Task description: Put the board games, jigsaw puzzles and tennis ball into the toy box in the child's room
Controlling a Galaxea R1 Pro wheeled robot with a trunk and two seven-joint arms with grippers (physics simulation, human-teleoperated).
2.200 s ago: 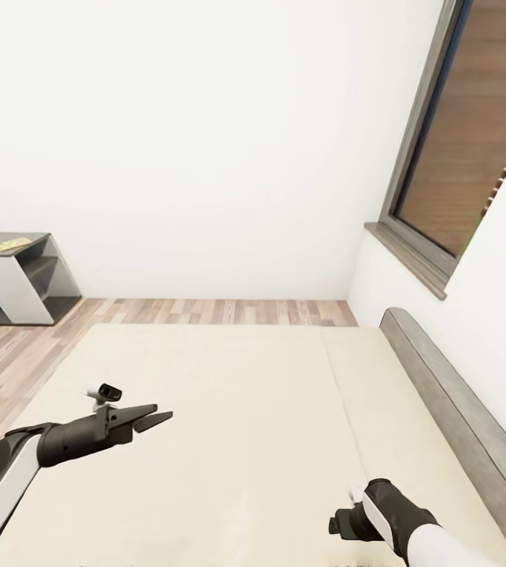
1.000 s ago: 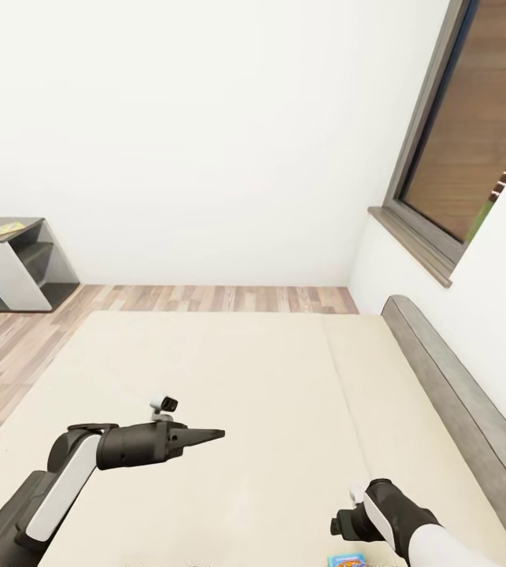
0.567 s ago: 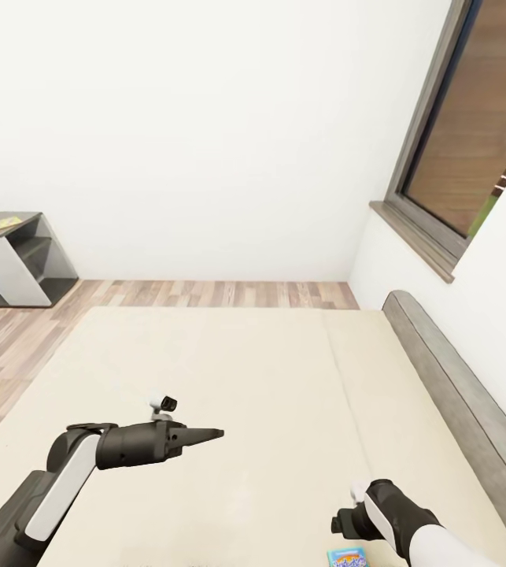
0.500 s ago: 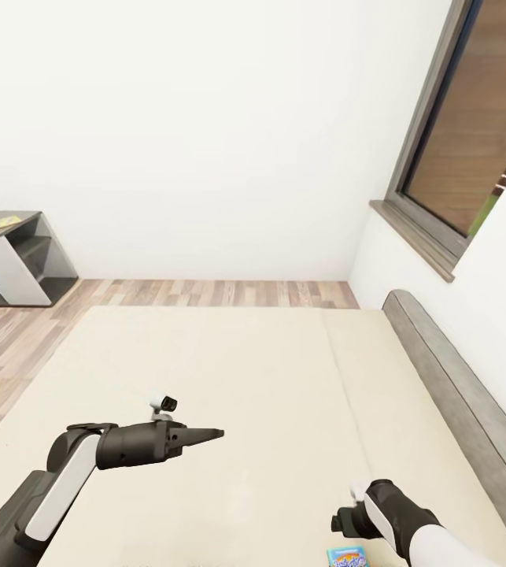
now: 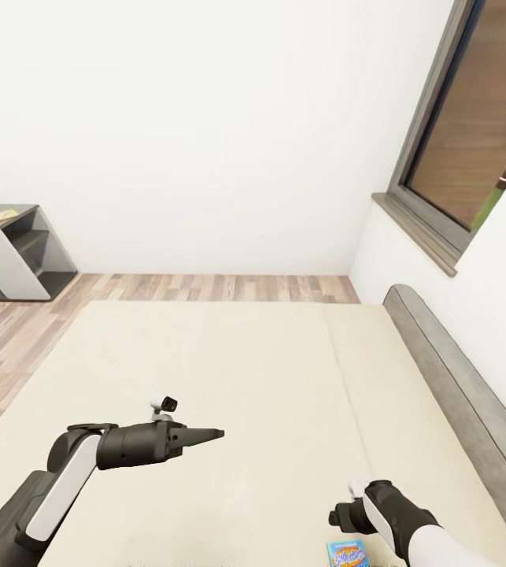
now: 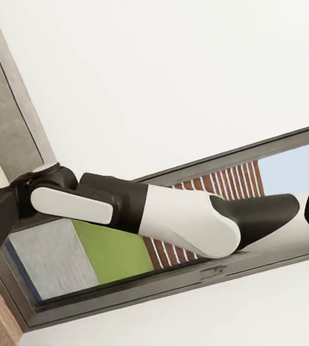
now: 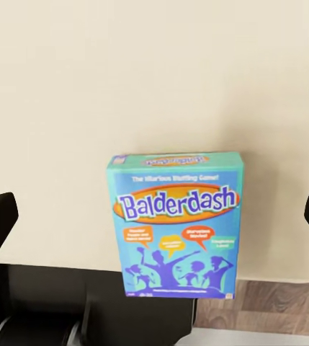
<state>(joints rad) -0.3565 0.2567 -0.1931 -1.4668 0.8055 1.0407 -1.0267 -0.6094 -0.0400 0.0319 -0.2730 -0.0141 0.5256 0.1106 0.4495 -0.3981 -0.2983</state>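
My right pincer (image 7: pixel 154 216) hangs spread wide over the blue Balderdash board game (image 7: pixel 177 223), which lies flat at the bed's (image 5: pixel 268 378) near edge. My left pincer (image 5: pixel 205 434) is spread wide above the mattress, holding nothing.

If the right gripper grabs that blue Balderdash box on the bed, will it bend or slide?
The Balderdash box looks like rigid cardboard, so probably stiff and light. Lying flat at the mattress edge, it may slide off if nudged. The right gripper looks open around it.
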